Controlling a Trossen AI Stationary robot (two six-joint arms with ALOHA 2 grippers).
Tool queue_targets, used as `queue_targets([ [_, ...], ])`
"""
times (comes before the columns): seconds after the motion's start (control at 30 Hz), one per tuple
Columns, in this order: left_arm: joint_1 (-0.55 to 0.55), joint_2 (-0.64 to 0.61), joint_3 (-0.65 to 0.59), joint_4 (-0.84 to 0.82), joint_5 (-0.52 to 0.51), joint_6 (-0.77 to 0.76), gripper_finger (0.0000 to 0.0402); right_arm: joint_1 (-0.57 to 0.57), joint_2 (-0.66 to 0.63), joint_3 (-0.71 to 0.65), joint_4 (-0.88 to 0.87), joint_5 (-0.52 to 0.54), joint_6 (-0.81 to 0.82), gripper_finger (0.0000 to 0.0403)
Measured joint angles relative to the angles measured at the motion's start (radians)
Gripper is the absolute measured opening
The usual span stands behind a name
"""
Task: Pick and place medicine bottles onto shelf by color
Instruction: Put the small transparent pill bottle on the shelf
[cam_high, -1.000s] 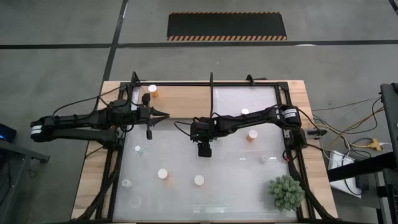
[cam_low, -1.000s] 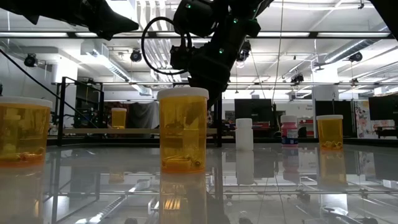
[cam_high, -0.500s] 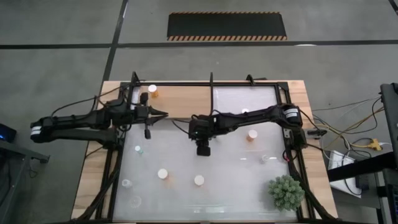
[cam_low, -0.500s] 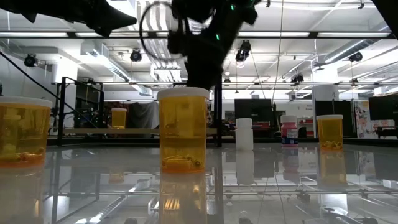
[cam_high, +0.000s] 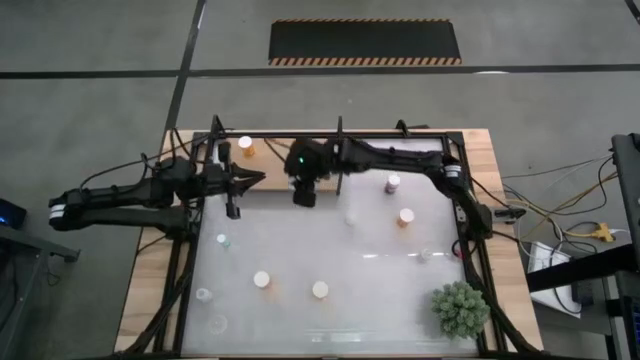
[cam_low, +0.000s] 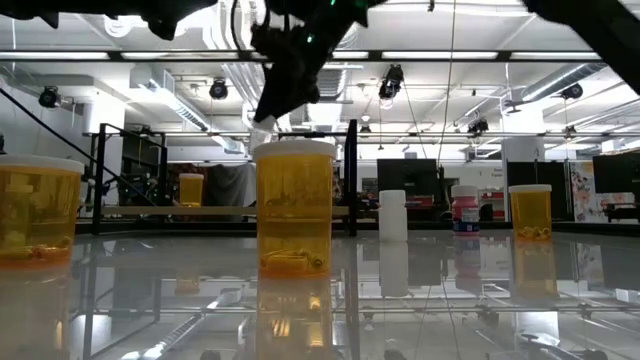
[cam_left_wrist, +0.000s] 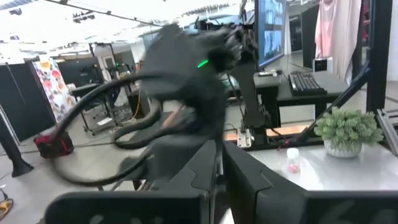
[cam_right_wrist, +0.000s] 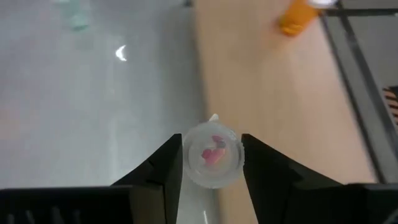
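Note:
My right gripper (cam_right_wrist: 211, 142) hangs over the line where the white tabletop meets the pale wood shelf (cam_high: 285, 152), and is shut on a clear medicine bottle (cam_right_wrist: 211, 158) with pink pills inside. In the high view the gripper (cam_high: 303, 178) hides that bottle. My left gripper (cam_high: 258, 179) is shut and empty, hovering just left of it over the shelf's near edge. One orange bottle (cam_high: 246, 147) stands on the shelf's far-left part. Orange bottles (cam_high: 262, 280), (cam_high: 320, 290), (cam_high: 405, 216), a maroon one (cam_high: 393, 183) and clear ones (cam_high: 222, 241), (cam_high: 203, 295) stand on the tabletop. My right gripper pinches the clear bottle by its round side wall (cam_right_wrist: 186, 163) between the two fingers (cam_right_wrist: 163, 165), coming from above and pointing down. The bottle's round end faces the wrist camera. The bottle is lifted clear of both tabletop and shelf.
A spiky green plant (cam_high: 460, 308) sits at the table's near-right corner. A black metal frame (cam_high: 340, 135) borders the shelf and table, with a post at the middle of the far edge. More clear bottles (cam_high: 425, 255), (cam_high: 218, 323) stand on the tabletop. Bare wood lies right of the orange bottle.
My right gripper has risen and moved from the middle of the tabletop toward the far edge and a little left, carrying the clear bottle to the shelf's near edge. It has closed further on the bottle.

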Motion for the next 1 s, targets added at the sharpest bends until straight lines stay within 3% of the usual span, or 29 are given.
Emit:
queue_targets([
  [0.3, 0.0, -0.044, 0.002, -0.002, 0.0, -0.003, 0.0011, -0.135, 0.204, 0.263, -0.098, -0.001, -0.052, 0.0133],
  [0.63, 0.0, -0.054, 0.002, -0.003, 0.0, -0.002, 0.0011, -0.25, 0.203, 0.245, -0.134, -0.006, 0.005, 0.0133],
  [1.0, 0.0, -0.048, 0.002, -0.002, 0.0, -0.002, 0.0011, -0.259, 0.224, 0.245, -0.201, -0.036, 0.016, 0.0135],
])
